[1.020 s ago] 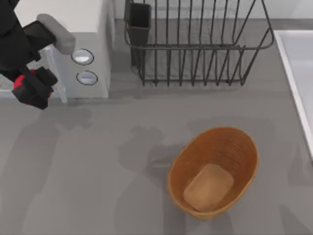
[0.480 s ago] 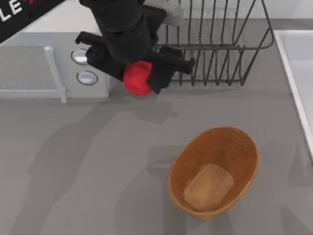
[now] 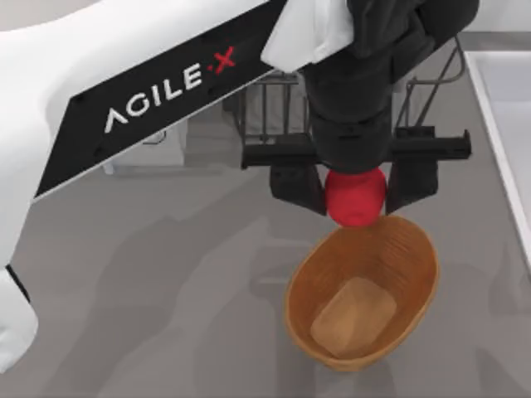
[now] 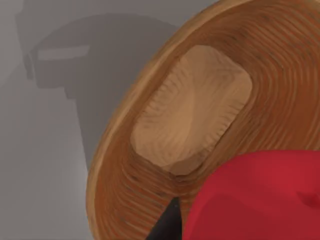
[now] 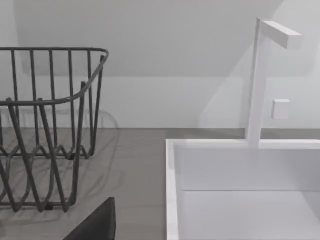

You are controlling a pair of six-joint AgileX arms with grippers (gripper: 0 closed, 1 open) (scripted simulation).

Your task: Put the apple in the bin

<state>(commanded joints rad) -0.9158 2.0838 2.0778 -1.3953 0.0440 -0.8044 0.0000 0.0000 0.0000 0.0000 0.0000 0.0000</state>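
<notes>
The apple (image 3: 355,197) is held clenched in the left gripper (image 3: 355,192), which has been swung from the far-left of the tabletop (image 3: 149,282) across to the far rim of the bin (image 3: 419,286). The carry is judged nearly done; only centring over the tan floor and release remain. The right gripper's state cannot be told.

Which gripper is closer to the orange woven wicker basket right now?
Left. The left gripper holds the red apple above the orange-brown woven wicker basket's far rim. The right gripper is off by the black wire rack and white sink.
</notes>
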